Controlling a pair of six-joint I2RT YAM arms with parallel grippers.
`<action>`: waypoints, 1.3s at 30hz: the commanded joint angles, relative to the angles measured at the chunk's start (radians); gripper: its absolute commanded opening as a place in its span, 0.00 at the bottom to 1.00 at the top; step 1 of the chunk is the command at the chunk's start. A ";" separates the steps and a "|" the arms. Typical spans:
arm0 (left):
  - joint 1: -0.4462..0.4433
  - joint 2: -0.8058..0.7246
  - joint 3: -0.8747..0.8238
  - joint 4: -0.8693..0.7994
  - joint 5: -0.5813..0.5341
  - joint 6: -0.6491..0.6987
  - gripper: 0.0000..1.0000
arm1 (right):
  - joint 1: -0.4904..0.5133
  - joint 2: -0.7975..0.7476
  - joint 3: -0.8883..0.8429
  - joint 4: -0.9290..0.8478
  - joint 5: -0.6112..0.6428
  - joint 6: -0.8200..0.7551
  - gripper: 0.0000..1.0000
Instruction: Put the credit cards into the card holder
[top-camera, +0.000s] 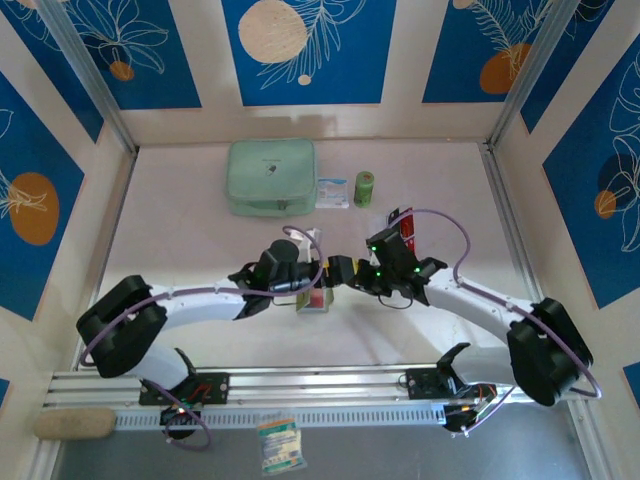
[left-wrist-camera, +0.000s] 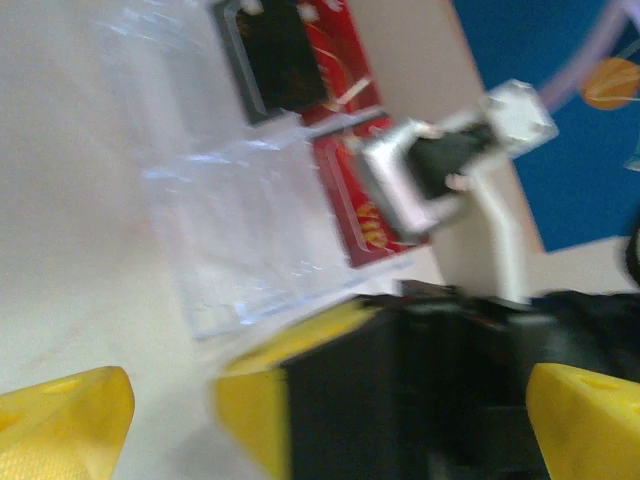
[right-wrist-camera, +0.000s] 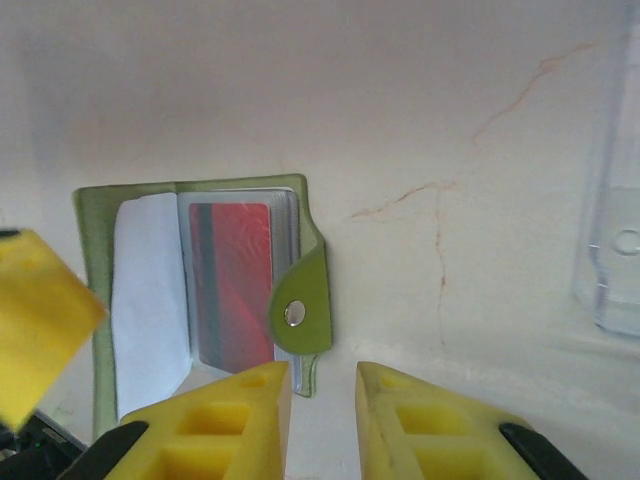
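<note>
The olive-green card holder (right-wrist-camera: 200, 290) lies open on the table, its snap tab (right-wrist-camera: 300, 305) folded over the right side. A red credit card (right-wrist-camera: 232, 285) sits inside one of its sleeves. My right gripper (right-wrist-camera: 323, 420) hovers just in front of the tab, its jaws slightly open with nothing between them. More red credit cards (left-wrist-camera: 350, 200) and a black one (left-wrist-camera: 275, 55) stand in the clear acrylic rack (left-wrist-camera: 250, 220). My left gripper (left-wrist-camera: 325, 430) is wide open beside the rack. The right gripper's yellow-and-black finger crosses between its fingers (left-wrist-camera: 60, 420).
A pale mint zip pouch (top-camera: 272, 177), a small blue-white packet (top-camera: 333, 192) and a green cylinder (top-camera: 364, 188) stand at the back of the table. Both grippers (top-camera: 305, 280) (top-camera: 340, 272) meet at the table's middle, close by the rack (top-camera: 312, 298). Its clear wall (right-wrist-camera: 610, 250) rises at the right.
</note>
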 joint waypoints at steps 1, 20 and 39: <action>0.042 -0.010 -0.003 -0.199 -0.090 0.051 1.00 | -0.012 -0.067 -0.015 -0.038 0.005 0.029 0.23; 0.215 -0.400 -0.120 -0.563 -0.218 0.133 1.00 | 0.087 0.008 0.081 -0.032 0.005 -0.013 0.19; 0.229 -0.477 -0.127 -0.838 -0.477 0.048 1.00 | 0.315 0.523 0.608 -0.179 0.040 -0.102 0.12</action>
